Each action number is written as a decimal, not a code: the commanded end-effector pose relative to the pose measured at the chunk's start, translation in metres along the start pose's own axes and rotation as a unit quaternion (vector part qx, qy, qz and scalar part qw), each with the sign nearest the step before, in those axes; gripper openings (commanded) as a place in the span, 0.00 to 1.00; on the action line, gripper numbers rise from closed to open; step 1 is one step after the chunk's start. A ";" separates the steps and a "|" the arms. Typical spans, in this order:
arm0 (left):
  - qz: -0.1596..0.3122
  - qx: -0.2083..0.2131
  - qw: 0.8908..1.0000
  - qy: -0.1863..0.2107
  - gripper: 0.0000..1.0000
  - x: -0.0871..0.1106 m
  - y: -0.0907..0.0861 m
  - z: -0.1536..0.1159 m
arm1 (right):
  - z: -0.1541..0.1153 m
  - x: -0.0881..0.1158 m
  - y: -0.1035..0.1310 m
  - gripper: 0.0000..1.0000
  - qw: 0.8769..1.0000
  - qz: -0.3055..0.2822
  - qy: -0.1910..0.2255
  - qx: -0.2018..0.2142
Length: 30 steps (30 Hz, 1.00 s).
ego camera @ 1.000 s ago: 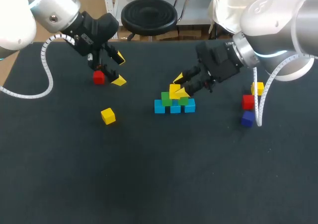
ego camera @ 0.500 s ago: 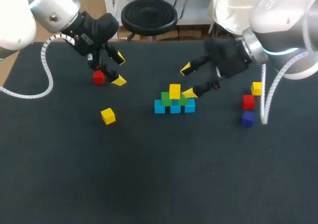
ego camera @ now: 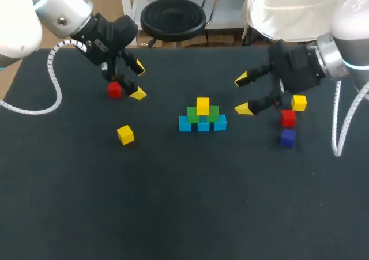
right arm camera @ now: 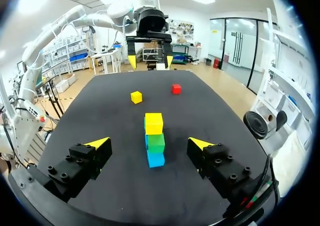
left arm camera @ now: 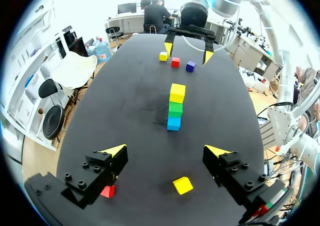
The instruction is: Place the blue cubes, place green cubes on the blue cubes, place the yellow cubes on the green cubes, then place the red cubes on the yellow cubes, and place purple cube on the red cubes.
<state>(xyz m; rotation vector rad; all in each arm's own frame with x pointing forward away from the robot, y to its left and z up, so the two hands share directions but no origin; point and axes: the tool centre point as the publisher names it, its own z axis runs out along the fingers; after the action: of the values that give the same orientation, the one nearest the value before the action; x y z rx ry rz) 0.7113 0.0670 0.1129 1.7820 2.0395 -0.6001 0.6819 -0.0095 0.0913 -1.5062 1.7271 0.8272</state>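
Observation:
At the table's middle stands a small pyramid: three blue cubes (ego camera: 203, 125) in a row, two green cubes (ego camera: 193, 115) on them, and one yellow cube (ego camera: 202, 105) on top. My right gripper (ego camera: 242, 94) hangs open just right of it, holding nothing; in its wrist view the yellow top cube (right arm camera: 154, 123) lies ahead of the open gripper (right arm camera: 150, 145). My left gripper (ego camera: 138, 81) is open at the back left, beside a red cube (ego camera: 115, 90). A loose yellow cube (ego camera: 125, 134) lies in front of it, under the left gripper (left arm camera: 166, 153) in that wrist view.
On the right lie a yellow cube (ego camera: 298, 102), a red cube (ego camera: 287, 118) and a purple cube (ego camera: 287, 137), close below my right arm. The dark table (ego camera: 184, 202) stretches wide toward the front.
My right gripper opened, let go of the yellow cube on the green cubes, and drew back to the right. The left arm has not moved.

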 end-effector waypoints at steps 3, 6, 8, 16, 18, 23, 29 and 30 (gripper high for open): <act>0.001 0.000 1.000 -0.001 1.00 0.001 0.000 0.000 | -0.001 0.000 0.004 1.00 1.000 0.000 0.000 0.008; 0.001 0.000 1.000 -0.001 1.00 0.001 0.000 0.000 | -0.001 0.000 0.004 1.00 1.000 0.000 0.000 0.008; 0.001 0.000 1.000 -0.001 1.00 0.001 0.000 0.000 | -0.001 0.000 0.004 1.00 1.000 0.000 0.000 0.008; 0.001 0.000 1.000 -0.001 1.00 0.001 0.000 0.000 | -0.001 0.000 0.004 1.00 1.000 0.000 0.000 0.008; 0.001 0.000 1.000 -0.001 1.00 0.001 0.000 0.000 | -0.001 0.000 0.004 1.00 1.000 0.000 0.000 0.008; 0.001 0.000 1.000 -0.001 1.00 0.001 0.000 0.000 | -0.001 0.000 0.004 1.00 1.000 0.000 0.000 0.008; 0.001 0.000 1.000 -0.001 1.00 0.001 0.000 0.000 | -0.018 0.009 0.007 1.00 1.000 -0.002 -0.006 0.023; 0.001 0.000 1.000 -0.001 1.00 0.001 0.000 0.000 | -0.023 0.011 0.008 1.00 0.999 -0.004 -0.005 0.034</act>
<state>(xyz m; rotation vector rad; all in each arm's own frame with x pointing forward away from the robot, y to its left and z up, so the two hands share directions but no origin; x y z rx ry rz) 0.7113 0.0670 0.1129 1.7821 2.0395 -0.6001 0.6841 -0.0175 0.0922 -1.4823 1.7351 0.7816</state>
